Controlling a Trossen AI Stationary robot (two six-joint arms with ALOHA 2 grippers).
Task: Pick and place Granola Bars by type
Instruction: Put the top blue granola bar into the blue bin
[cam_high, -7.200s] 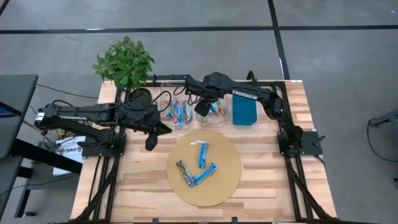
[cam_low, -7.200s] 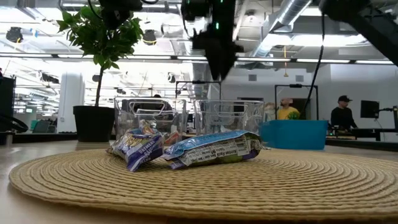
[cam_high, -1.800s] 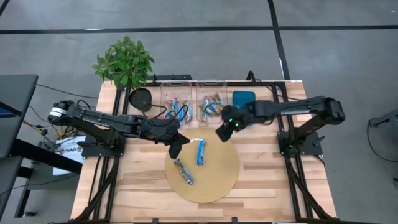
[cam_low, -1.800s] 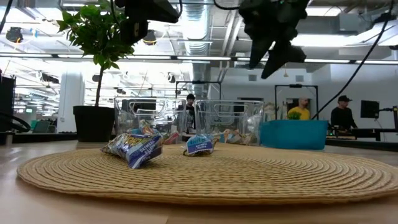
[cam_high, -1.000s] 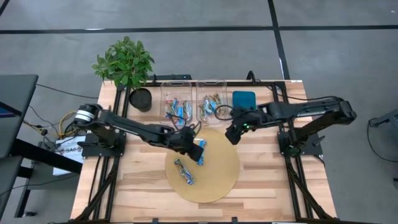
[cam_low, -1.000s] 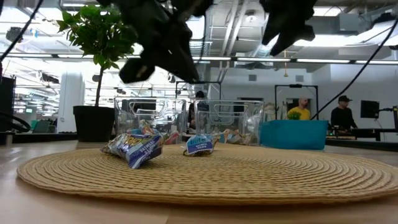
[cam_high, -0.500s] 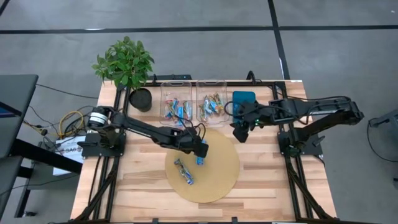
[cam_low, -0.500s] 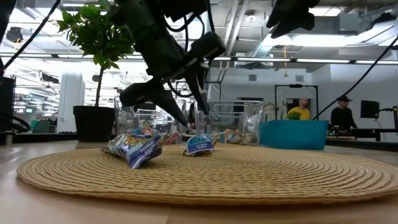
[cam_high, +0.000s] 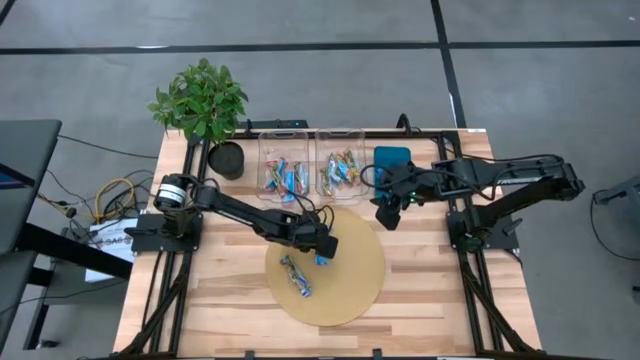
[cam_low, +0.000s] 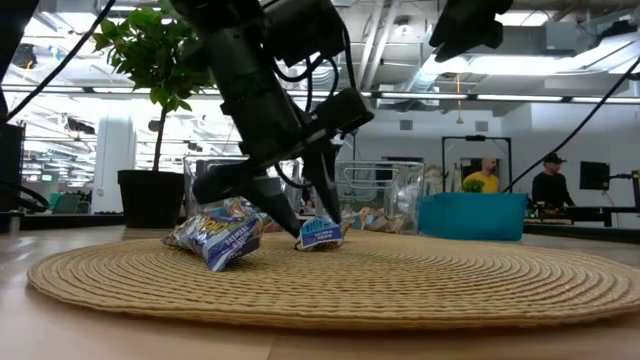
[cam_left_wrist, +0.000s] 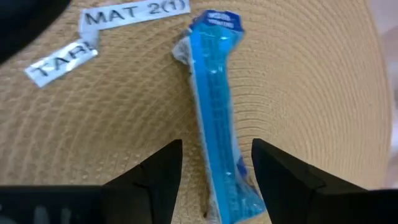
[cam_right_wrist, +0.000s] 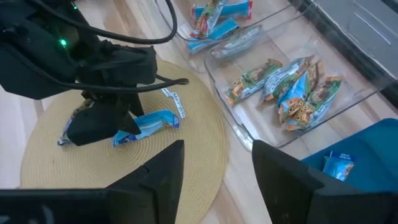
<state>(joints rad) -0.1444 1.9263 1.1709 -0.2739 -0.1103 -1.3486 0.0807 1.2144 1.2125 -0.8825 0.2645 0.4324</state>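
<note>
Grasp step, by my reading. The left hand (cam_high: 323, 247) hung low over the round woven straw mat (cam_high: 360, 285) at frame centre, fingers spread either side of the bright blue shiny-wrapped granola bar (cam_left_wrist: 216, 107), holding nothing. Next move: settle lower, close across the bar's narrow width, carry it to the matching clear plastic bin (cam_high: 283, 175) (upper centre).

The right hand (cam_high: 388, 215) waited right of centre above the wooden tabletop (cam_high: 230, 290), open and empty.

The left wrist view showed the straddle; the low view showed fingertips near the mat; the high view showed a second purple-and-blue wrapped bar (cam_high: 296, 276) lower left.
</note>
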